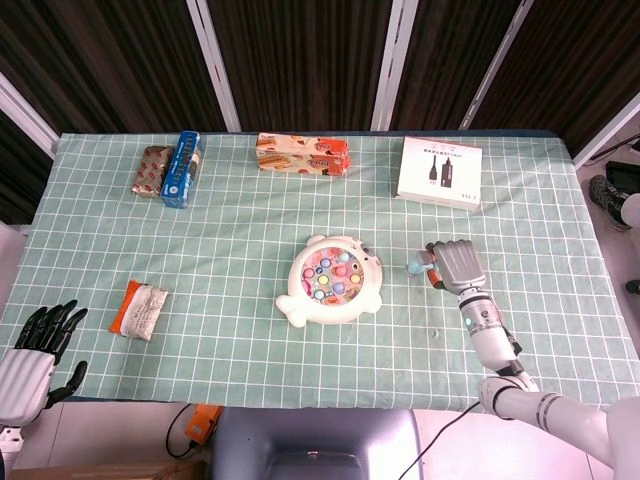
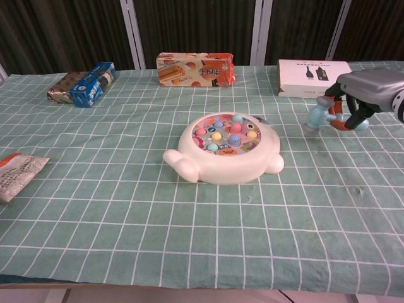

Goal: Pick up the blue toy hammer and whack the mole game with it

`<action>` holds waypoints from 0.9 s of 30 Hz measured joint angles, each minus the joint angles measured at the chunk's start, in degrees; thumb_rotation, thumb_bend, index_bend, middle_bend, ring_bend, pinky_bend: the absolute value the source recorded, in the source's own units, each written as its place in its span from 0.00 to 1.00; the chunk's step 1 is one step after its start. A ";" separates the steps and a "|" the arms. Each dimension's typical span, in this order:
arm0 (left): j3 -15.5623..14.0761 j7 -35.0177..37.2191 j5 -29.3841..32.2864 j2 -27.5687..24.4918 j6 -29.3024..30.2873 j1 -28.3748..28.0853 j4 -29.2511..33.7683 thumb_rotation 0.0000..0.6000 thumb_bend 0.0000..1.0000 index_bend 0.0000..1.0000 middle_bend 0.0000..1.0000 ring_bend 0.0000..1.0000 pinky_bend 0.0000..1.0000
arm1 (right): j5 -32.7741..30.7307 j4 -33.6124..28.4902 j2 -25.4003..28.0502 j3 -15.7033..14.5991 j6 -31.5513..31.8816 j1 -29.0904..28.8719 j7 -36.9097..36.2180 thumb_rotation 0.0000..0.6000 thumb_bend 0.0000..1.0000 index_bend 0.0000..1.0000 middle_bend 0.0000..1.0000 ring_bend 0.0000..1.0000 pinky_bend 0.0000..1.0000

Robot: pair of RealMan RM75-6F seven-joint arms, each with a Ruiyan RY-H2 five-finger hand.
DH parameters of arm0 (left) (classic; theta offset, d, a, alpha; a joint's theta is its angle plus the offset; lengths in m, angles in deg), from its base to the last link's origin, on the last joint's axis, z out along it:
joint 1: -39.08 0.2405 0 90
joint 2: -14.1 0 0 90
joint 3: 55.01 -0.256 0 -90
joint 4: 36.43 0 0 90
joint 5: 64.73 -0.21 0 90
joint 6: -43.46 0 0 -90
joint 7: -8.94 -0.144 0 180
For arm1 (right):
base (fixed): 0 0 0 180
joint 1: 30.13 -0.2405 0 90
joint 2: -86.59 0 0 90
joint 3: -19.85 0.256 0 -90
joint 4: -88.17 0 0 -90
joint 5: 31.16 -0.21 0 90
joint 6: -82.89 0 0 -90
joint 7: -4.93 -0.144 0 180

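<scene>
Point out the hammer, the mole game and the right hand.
hammer [image 2: 315, 116]: chest view, on its blue head.
mole game [image 2: 252, 165]: chest view, on the white front rim.
right hand [image 2: 369, 88]: chest view, on the grey back of the hand.

Green checked cloth, dark slatted wall

The table [image 1: 250, 330] wears a green-and-white grid cloth, evenly lit; behind it runs a dark ribbed wall [image 1: 300, 60] split by white posts [image 1: 215, 62], with pale floor [image 1: 620, 215] showing at right.
</scene>
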 measured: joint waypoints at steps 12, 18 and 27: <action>-0.09 0.26 -0.22 -0.05 -0.23 -0.19 0.02 1.00 0.42 0.00 0.00 0.00 0.00 | -1.85 -14.96 4.36 2.74 4.38 -4.04 16.53 1.00 0.55 0.96 0.66 0.61 0.65; 0.05 0.95 0.06 -0.27 -0.18 -0.20 -0.08 1.00 0.42 0.00 0.00 0.00 0.00 | -8.17 -18.71 2.36 4.34 6.07 -9.57 29.84 1.00 0.55 0.96 0.66 0.61 0.65; 0.04 2.77 0.05 -0.78 0.29 -0.04 -0.62 1.00 0.42 0.00 0.00 0.00 0.00 | -15.76 -14.89 -5.61 3.65 8.69 -17.83 44.41 1.00 0.54 0.96 0.66 0.61 0.65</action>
